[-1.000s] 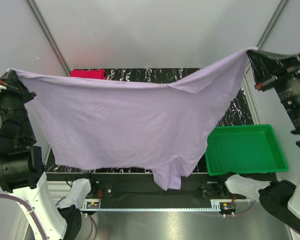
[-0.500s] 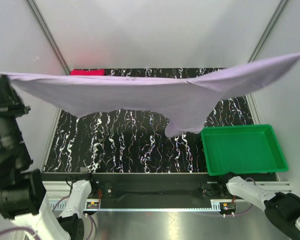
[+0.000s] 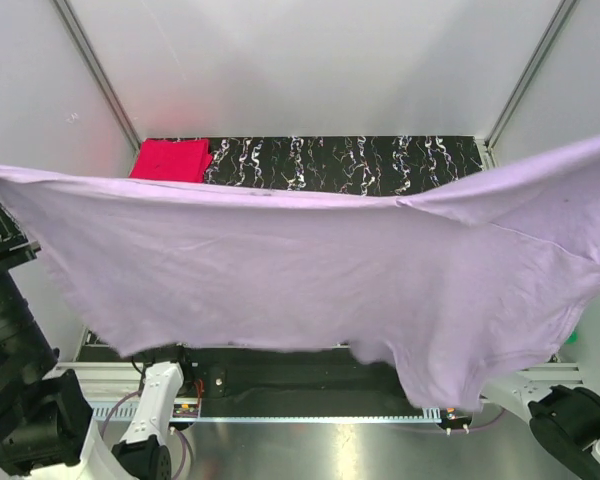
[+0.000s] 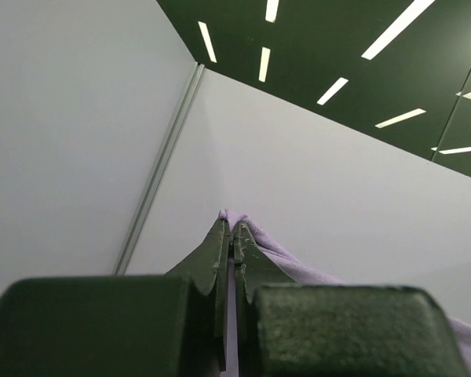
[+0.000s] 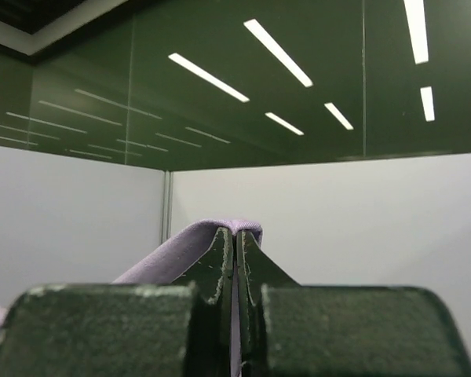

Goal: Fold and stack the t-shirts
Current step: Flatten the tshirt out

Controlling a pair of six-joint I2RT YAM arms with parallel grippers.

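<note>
Half a second ago our lavender t-shirt [image 3: 280,260] flew as a thin band. Now it has billowed back down, broad and mostly smooth with one sleeve dangling, high above the table [image 3: 380,165]. We judge we are still shaking it flat, not folding. Our left gripper [image 4: 234,236] and right gripper [image 5: 235,236] pinch its corners tightly. The pink-red t-shirt [image 3: 170,160] lies folded at the table's far left corner.

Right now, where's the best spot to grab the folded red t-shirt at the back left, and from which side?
Probably its right edge, coming down from above on that side. The folded red t-shirt lies flat in the far-left corner, so walls crowd its left and far sides; the lavender t-shirt hides its near edge.
</note>
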